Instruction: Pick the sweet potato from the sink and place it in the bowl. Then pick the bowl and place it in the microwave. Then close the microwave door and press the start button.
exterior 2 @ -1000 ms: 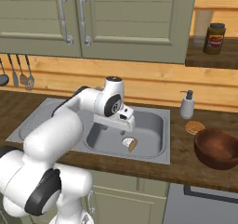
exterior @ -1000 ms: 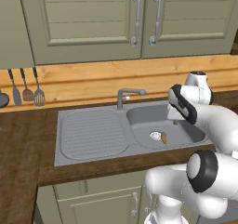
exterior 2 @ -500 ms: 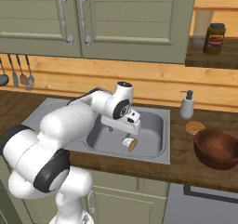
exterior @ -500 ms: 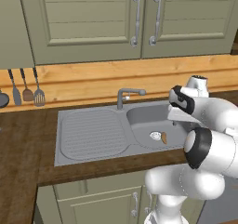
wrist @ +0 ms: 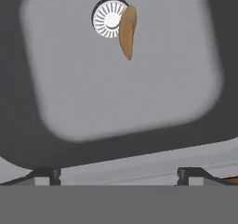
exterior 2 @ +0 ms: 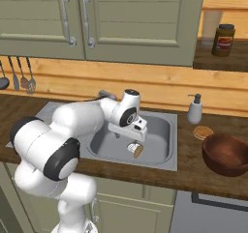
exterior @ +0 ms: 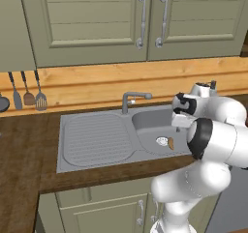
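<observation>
The orange-brown sweet potato (exterior: 171, 143) (exterior 2: 138, 151) (wrist: 127, 30) lies on the floor of the grey sink (exterior: 97, 135) (exterior 2: 162, 125) (wrist: 139, 88), touching the round drain (wrist: 109, 19). My gripper (exterior: 180, 126) (exterior 2: 133, 139) (wrist: 118, 175) hangs over the basin a little above the sweet potato, pointing down, open and empty. The dark reddish-brown bowl (exterior 2: 227, 152) stands on the wooden counter to the right of the sink, nothing visible in it. The microwave and its door are out of view.
The grey tap (exterior: 133, 99) rises behind the basin. A soap dispenser (exterior 2: 195, 110) and a small round waffle (exterior 2: 203, 132) sit between sink and bowl. Utensils (exterior: 29, 96) hang on the left wall. Pale green cabinets (exterior: 145, 19) hang overhead; a jar (exterior 2: 224, 37) stands on a shelf.
The arm's elbow has swung forward and the hand has sunk slightly toward the basin. The gripper stays open and the sweet potato has not moved.
</observation>
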